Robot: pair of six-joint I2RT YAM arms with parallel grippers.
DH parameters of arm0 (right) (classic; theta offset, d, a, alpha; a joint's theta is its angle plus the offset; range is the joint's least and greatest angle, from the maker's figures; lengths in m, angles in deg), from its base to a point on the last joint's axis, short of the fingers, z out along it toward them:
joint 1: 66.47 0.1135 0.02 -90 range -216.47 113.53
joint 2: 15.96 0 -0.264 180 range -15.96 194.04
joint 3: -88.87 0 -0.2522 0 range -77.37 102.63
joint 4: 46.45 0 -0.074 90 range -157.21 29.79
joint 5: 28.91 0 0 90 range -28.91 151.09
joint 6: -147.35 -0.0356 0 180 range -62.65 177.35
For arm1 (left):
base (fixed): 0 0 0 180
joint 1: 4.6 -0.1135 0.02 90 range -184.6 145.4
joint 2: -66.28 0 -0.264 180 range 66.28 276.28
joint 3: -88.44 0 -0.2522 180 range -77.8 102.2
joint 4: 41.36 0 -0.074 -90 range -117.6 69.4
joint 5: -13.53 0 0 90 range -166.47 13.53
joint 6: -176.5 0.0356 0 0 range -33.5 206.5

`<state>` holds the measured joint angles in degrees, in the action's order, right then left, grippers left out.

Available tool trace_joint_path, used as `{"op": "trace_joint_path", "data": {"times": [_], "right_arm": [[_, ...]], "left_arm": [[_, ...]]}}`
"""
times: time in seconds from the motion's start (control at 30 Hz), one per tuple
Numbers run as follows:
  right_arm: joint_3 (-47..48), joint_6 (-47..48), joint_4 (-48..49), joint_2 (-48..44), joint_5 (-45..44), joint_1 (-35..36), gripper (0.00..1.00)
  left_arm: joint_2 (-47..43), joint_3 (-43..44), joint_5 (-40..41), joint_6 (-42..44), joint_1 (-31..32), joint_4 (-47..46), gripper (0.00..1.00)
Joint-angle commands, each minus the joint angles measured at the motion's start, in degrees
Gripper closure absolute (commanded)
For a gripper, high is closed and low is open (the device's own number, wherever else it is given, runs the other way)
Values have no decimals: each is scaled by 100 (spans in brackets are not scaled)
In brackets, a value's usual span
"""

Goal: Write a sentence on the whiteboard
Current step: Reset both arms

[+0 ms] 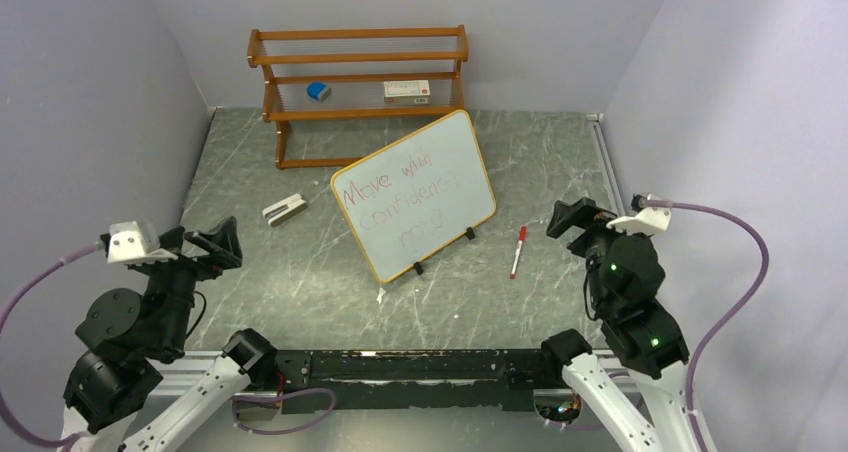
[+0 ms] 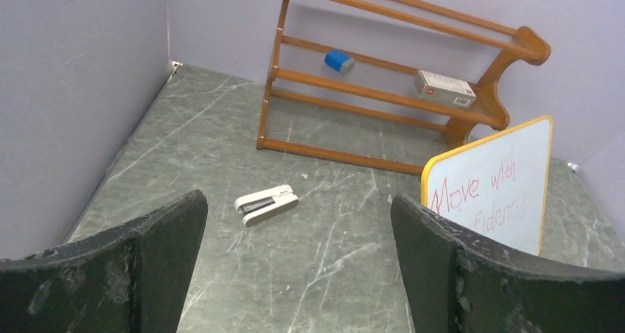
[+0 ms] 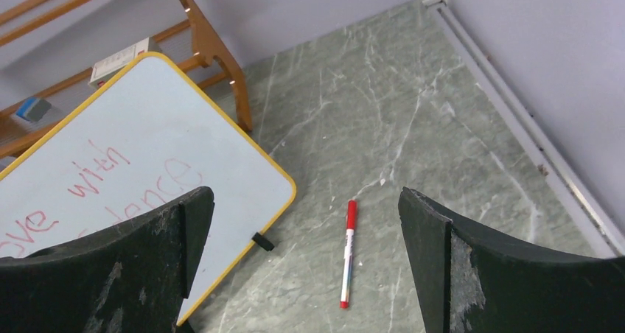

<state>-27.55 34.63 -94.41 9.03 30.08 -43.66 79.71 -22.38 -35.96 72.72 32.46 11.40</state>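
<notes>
Squarely in the middle of the green marbled surface (image 1: pixel 560 152), the whiteboard (image 1: pixel 415 197) stood propped on its two black feet, turned at an angle, with red handwriting across it beginning "Move with". A red-capped marker (image 1: pixel 517 251) lay flat just to its right, clear of the yellow frame, and a white stapler (image 1: pixel 284 209) lay to its left. Behind the board rose a wooden shelf rack (image 1: pixel 360 82) carrying a small blue block (image 1: pixel 318 91) and a white box (image 1: pixel 406 91). At the near edge, the left pincer (image 2: pixel 298 200) and the right pincer (image 3: pixel 306 194) were each spread wide, gripping nothing.
</notes>
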Motion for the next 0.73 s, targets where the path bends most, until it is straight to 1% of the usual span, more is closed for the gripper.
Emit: {"op": "trace_joint_path", "data": {"times": [0.0, 0.27, 0.7], "right_arm": [[-58, 585, 1, -392, -67, -26, 0], [-321, 828, 295, -728, 162, -22, 0], [-334, 944, 327, -857, 214, -22, 0]], "left_arm": [[-356, -162, 302, -3, -37, -71, 3], [-421, -218, 503, -6, -32, -196, 2], [-389, -253, 534, 9, -32, -255, 2]]}}
